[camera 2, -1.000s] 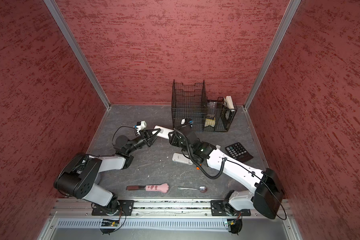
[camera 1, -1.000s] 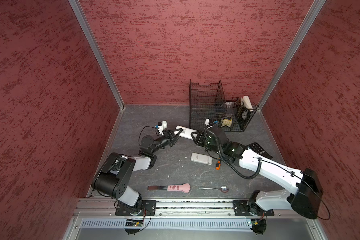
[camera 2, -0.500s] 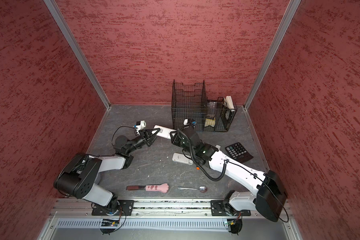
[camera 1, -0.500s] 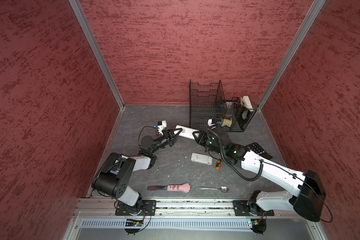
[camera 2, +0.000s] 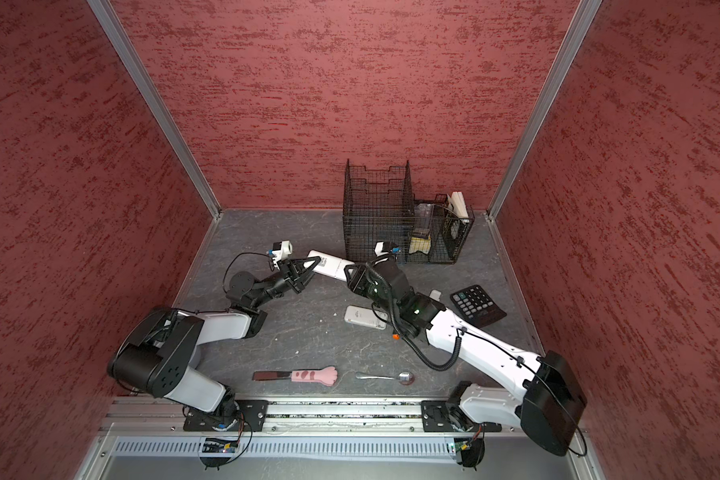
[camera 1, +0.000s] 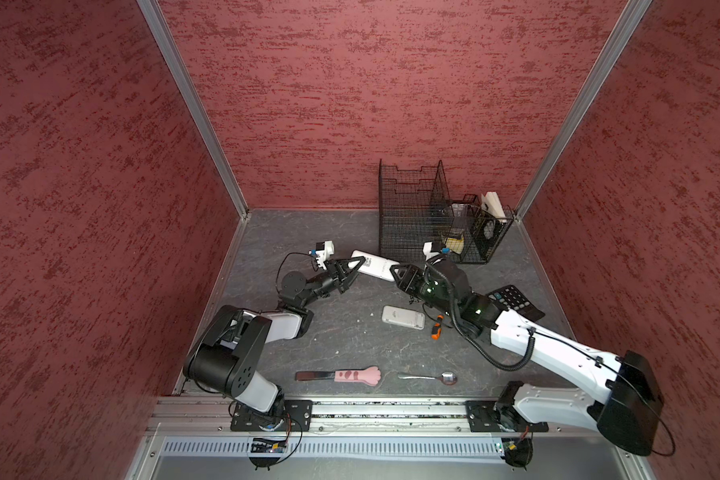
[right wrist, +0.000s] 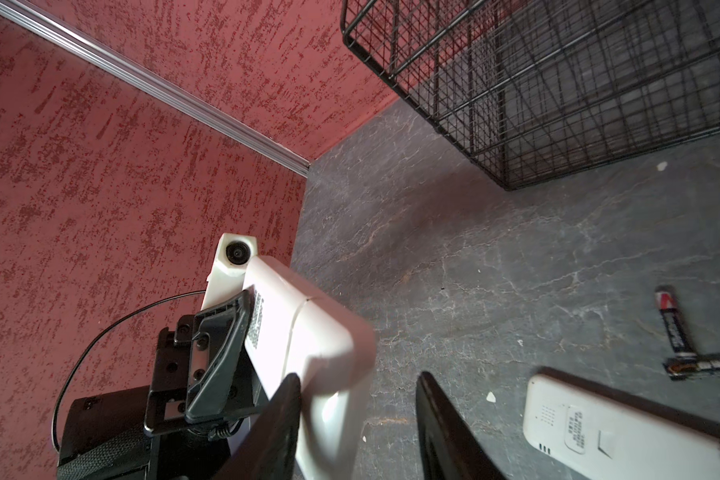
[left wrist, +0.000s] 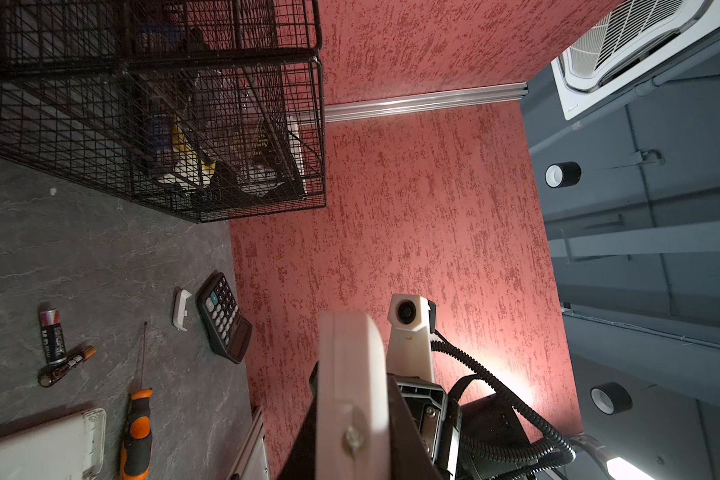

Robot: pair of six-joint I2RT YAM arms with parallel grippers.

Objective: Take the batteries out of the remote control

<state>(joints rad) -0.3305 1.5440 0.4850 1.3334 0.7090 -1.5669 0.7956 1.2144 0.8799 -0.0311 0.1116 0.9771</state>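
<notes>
My left gripper (camera 1: 356, 264) (left wrist: 352, 440) is shut on one end of the white remote control (camera 1: 375, 266) (camera 2: 329, 264) and holds it above the floor. The remote shows edge-on (left wrist: 352, 395) in the left wrist view. My right gripper (camera 1: 395, 272) (right wrist: 358, 415) is open around the other end. The remote (right wrist: 304, 332) lies against one finger (right wrist: 275, 428), with a clear gap to the other finger. Two batteries (left wrist: 53, 336) (left wrist: 65, 368) lie touching on the floor; the right wrist view also shows both batteries (right wrist: 674, 324) (right wrist: 707, 368).
A second white remote (camera 1: 404, 318) lies on the floor under my right arm, beside an orange-handled screwdriver (camera 1: 436, 328). Near them are a black calculator (camera 1: 514, 301) and a small white cover (camera 2: 434, 295). A wire basket (camera 1: 429, 220) stands behind. A pink paw spatula (camera 1: 352, 375) and spoon (camera 1: 429, 377) lie in front.
My right gripper has crept a little rightward along the remote's end, and its arm has shifted slightly. The left arm and the remote have stayed put.
</notes>
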